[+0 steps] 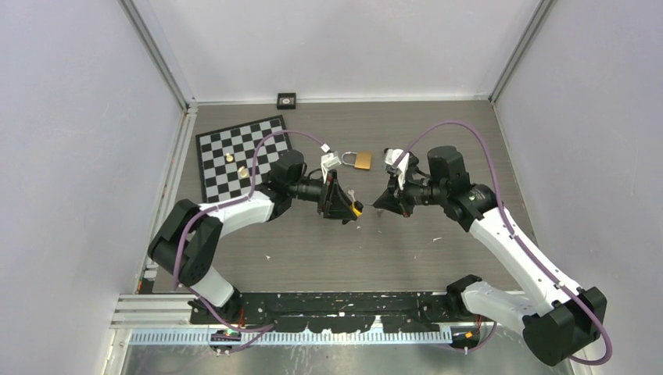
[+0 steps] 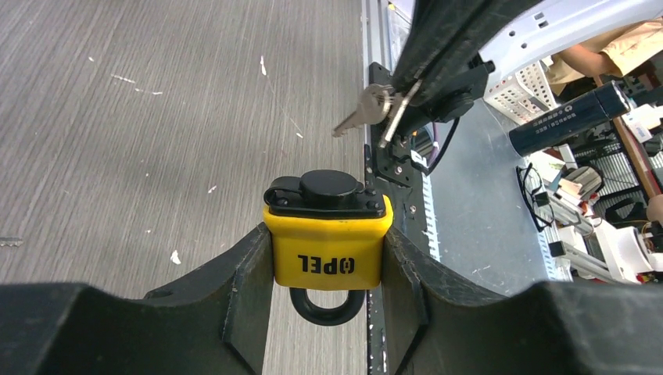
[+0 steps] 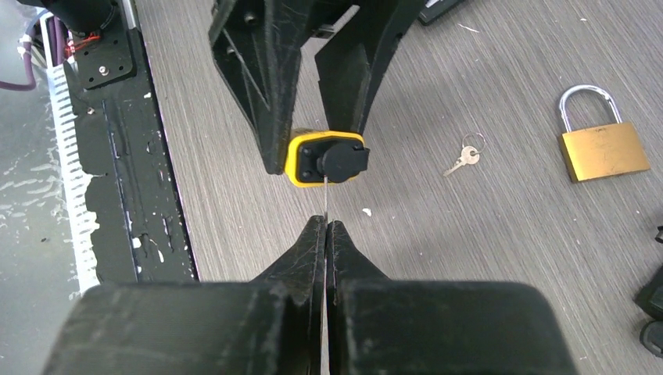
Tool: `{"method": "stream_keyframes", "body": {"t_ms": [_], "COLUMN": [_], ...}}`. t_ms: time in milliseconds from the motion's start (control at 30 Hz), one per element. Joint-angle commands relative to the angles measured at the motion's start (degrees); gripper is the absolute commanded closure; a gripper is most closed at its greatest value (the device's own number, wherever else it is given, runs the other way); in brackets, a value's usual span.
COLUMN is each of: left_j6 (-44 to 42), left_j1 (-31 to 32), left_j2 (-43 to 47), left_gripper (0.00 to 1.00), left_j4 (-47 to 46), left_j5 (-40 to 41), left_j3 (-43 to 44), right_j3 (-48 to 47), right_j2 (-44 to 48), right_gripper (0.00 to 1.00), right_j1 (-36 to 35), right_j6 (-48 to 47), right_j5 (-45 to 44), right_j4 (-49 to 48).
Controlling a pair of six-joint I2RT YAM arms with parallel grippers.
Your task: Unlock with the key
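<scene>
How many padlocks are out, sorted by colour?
yellow padlock: 1
brass padlock: 1
Total: 2

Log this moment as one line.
left gripper: shut on yellow padlock | right gripper: shut on key | key: not inserted | brass padlock: aside

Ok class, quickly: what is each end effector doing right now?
Left end effector: closed on the yellow padlock with a black cap.
Right end effector: closed on a small silver metal key.
</scene>
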State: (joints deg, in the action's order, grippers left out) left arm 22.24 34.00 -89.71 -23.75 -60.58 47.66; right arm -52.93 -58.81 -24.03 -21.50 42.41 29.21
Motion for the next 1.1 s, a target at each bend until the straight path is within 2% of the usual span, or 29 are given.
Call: {"method": "stream_keyframes", "body": {"t_ms": [0,433,1067], "left_j6": [1.74,2.52,2.57], "left_j1": [-0.13,-0.07,-0.08], "left_j2": [-1.14,-2.35,-2.47], "left_gripper": [1.0,1.0,1.0], "left_j4": [-5.0,-4.99,-5.55], "left_j5": [-0.96,-1.17,-2.49], "left_j3": [2.38,3.15,2.76], "right_j3": [-2.94,-2.77,-2.05], "right_j2": [-0.17,-3.29,-4.42], "right_gripper": [1.0,1.0,1.0], "right_j1": [-2.18,-5.77,-6.56], "right_j6": [-2.36,-3.18,0.78], "right_j5": [-1.75,-4.69,-10.81], "right_j4": [0.15,0.4,-3.99]}}
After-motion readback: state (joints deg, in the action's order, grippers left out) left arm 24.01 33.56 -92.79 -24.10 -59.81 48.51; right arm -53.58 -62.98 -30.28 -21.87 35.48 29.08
